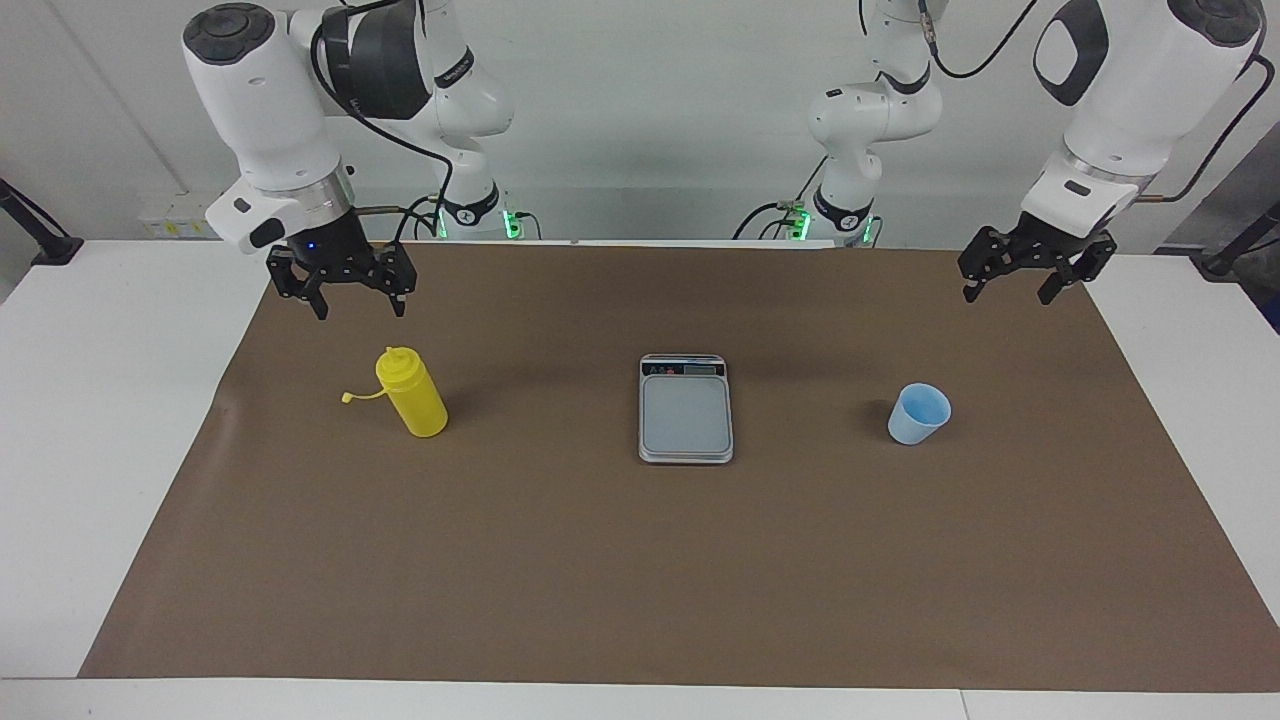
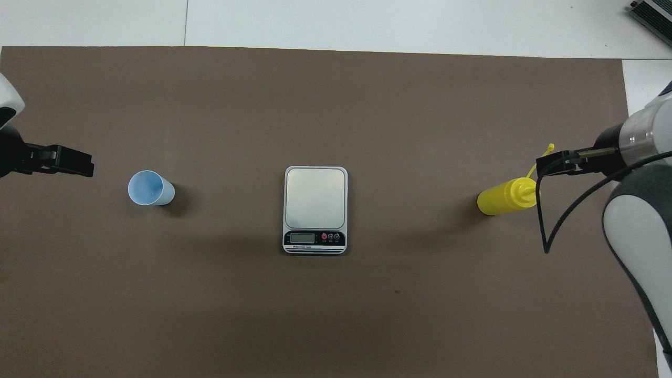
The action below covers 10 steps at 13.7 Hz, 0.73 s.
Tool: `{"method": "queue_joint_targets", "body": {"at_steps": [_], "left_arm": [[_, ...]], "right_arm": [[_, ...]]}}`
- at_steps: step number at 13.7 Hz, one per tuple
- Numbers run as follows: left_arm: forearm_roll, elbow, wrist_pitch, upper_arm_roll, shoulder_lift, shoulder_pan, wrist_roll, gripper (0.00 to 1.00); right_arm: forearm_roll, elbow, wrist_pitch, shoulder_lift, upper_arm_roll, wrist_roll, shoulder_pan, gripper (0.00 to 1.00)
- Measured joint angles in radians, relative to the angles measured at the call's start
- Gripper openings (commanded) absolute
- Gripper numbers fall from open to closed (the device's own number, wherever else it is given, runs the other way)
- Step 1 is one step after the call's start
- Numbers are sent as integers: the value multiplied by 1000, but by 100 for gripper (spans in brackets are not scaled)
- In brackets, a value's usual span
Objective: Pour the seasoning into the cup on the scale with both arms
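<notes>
Seasoning bottle (image 1: 412,393) upright below open right claw (image 1: 357,304)

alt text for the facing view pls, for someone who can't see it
A scale sits mid-table on a brown mat, nothing on it, with a yellow bottle toward the right arm's end and a blue cup toward the left arm's end. The right gripper hangs open above the bottle; the left gripper hangs open, raised near the cup. Neither holds anything.

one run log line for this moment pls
stage: start | cup: on mat, off scale | bottle: upright | left gripper: open, raised | right gripper: open, raised
</notes>
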State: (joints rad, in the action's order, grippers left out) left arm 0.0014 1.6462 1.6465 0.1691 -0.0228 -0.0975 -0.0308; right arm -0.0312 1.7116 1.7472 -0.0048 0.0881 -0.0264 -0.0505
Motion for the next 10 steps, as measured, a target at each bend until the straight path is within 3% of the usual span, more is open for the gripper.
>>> {"method": "queue_joint_targets", "body": {"at_steps": [10], "left_arm": [[0,8,2,0,-2,0,0,100]], "right_arm": [[0,0,0,0,0,0,0,100]]}}
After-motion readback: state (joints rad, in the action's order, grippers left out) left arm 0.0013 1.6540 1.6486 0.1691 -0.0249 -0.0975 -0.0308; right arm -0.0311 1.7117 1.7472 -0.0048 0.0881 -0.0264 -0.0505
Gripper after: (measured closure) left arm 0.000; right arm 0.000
